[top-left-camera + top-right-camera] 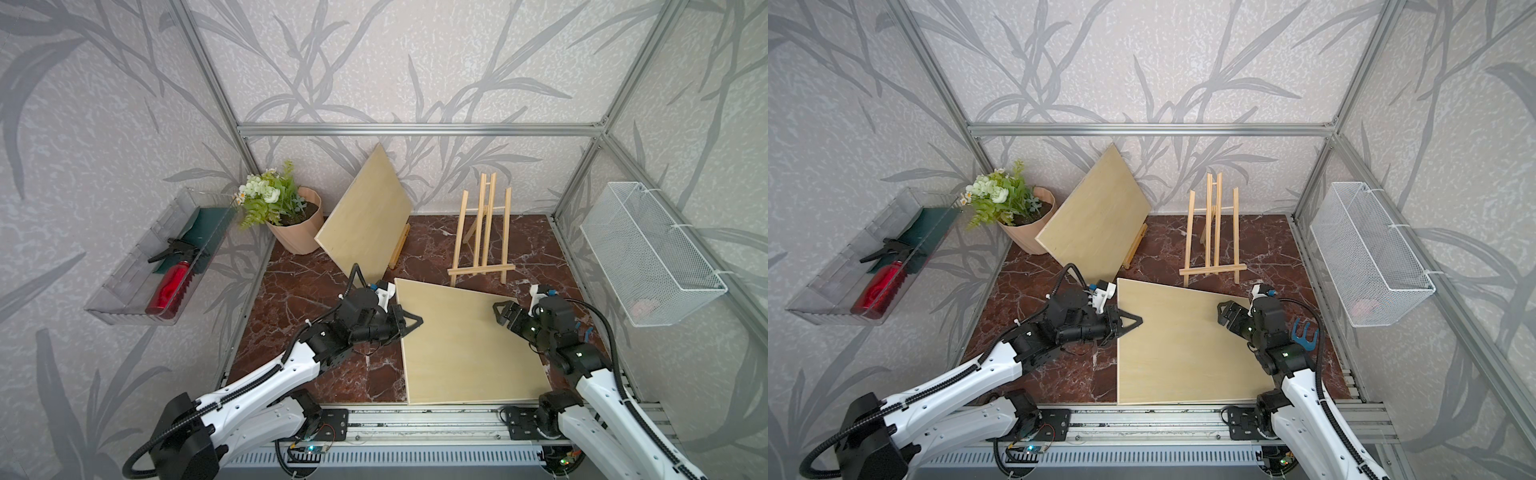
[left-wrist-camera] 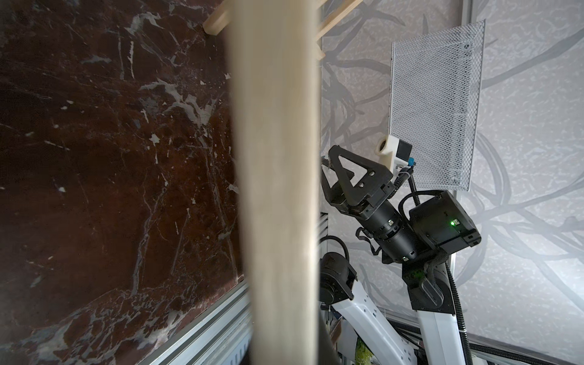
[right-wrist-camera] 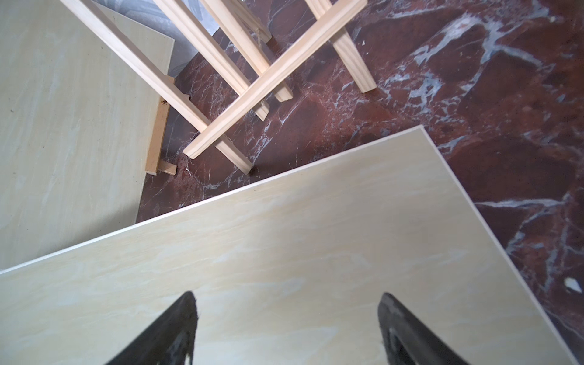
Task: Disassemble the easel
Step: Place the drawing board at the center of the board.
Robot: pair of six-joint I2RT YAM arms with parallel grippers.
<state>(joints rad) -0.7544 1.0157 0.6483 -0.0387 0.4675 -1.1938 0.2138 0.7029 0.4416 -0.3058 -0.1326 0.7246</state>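
Note:
A pale wooden easel (image 1: 482,232) (image 1: 1214,232) (image 3: 252,72) stands empty at the back right of the marble table. A flat pale board (image 1: 469,345) (image 1: 1179,349) (image 3: 284,237) stretches across the front of the table. My left gripper (image 1: 417,322) (image 1: 1138,321) is shut on its left edge. In the left wrist view the board (image 2: 275,189) shows edge-on as a blurred band that hides my left jaws. My right gripper (image 1: 500,309) (image 1: 1223,309) (image 3: 286,300) (image 2: 327,170) hovers open over the board's far right corner, holding nothing.
A second board (image 1: 365,216) (image 3: 63,126) leans on a darker wooden stand (image 1: 400,247) at the back. Left of it is a potted plant (image 1: 297,226). A clear tray (image 1: 124,291) holding a red spray bottle (image 1: 170,286) hangs on the left wall, a white mesh basket (image 1: 648,253) on the right.

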